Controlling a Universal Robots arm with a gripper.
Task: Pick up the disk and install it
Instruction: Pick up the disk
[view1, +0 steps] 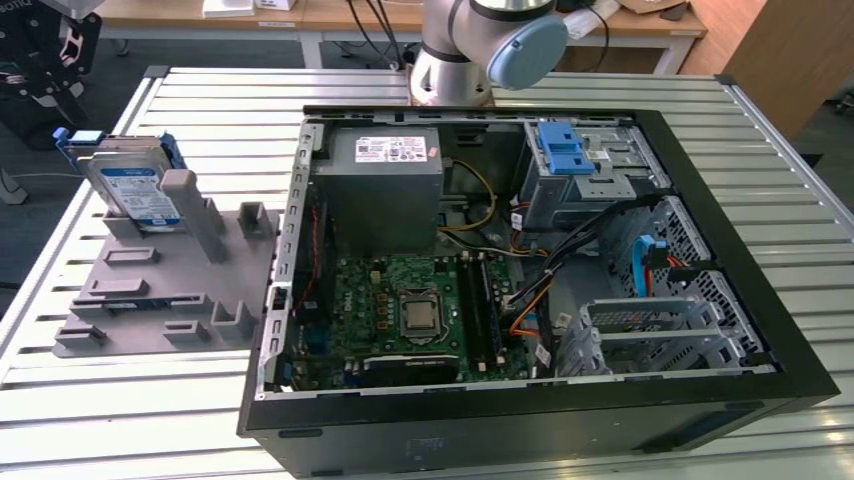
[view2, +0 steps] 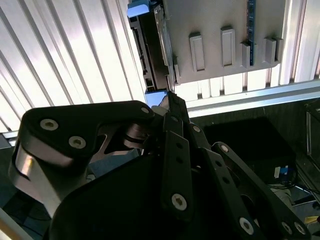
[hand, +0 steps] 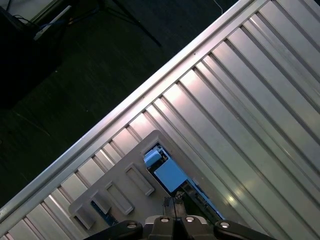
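A: Exterior view first; where is the disk (view1: 134, 190)?
B: It stands on edge, leaning back, in the grey holder (view1: 160, 290) on the slatted table (view1: 147, 420), at the exterior view's left; its white-and-blue label faces the camera, and blue carrier tabs show at its upper corners; just beside the holder, towards the exterior view's right, lies the open computer case (view1: 534, 445), with the power supply (view1: 387, 190), the motherboard (view1: 414, 310) and the blue-handled drive cage (view1: 577, 165) inside
A: And the second wrist view?
B: The gripper (view2: 171, 98) hangs over the disk (view2: 150, 55), which is seen edge-on in the holder (view2: 225, 20); its tip is just beside one blue corner tab; whether it touches, I cannot tell
A: The jaws?
B: Pressed together, nothing between them
A: The first wrist view?
B: The gripper (hand: 175, 200) tip is close above the disk (hand: 169, 176), which stands in the holder (hand: 117, 197) on the table (hand: 250, 100); the jaws meet in one thin line, empty
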